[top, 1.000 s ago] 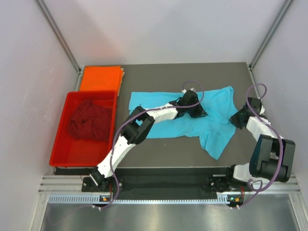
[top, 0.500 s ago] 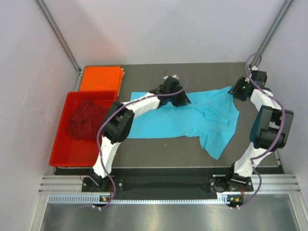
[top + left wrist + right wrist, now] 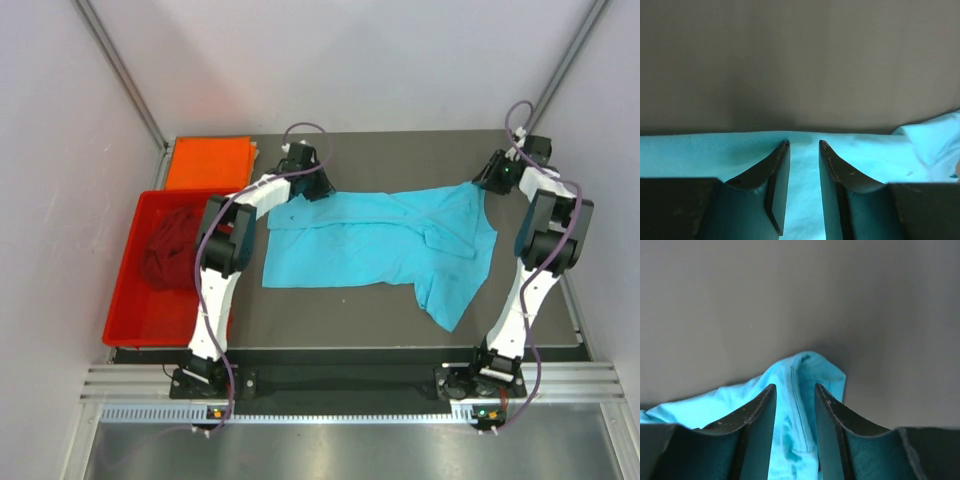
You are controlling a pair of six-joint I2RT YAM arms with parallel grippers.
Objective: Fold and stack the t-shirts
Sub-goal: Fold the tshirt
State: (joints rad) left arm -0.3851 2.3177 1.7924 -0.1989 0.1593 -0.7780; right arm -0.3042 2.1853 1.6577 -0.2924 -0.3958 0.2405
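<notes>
Turquoise shirt (image 3: 380,245) lies spread across the middle of the desk (image 3: 400,150), rumpled, with one sleeve pointing to the near edge. Orange shirt (image 3: 208,162) sits folded flat at the desk's far left corner. Maroon shirt (image 3: 172,250) is bunched in the red tray (image 3: 130,320) at the left edge. Left gripper (image 3: 312,189) is at the turquoise shirt's far edge and right gripper (image 3: 489,181) at its far right corner, both low on the cloth.

Left wrist view: left gripper (image 3: 803,144) jaws are narrowly parted and pinch nothing. Turquoise shirt (image 3: 865,160) lies flat under and between them, tips at its far edge, bare desk (image 3: 800,65) beyond.

Right wrist view: right gripper (image 3: 794,386) jaws are narrowly parted. A hemmed corner of the turquoise shirt (image 3: 825,372) humps up in the gap, loose, with bare desk (image 3: 790,290) beyond.
</notes>
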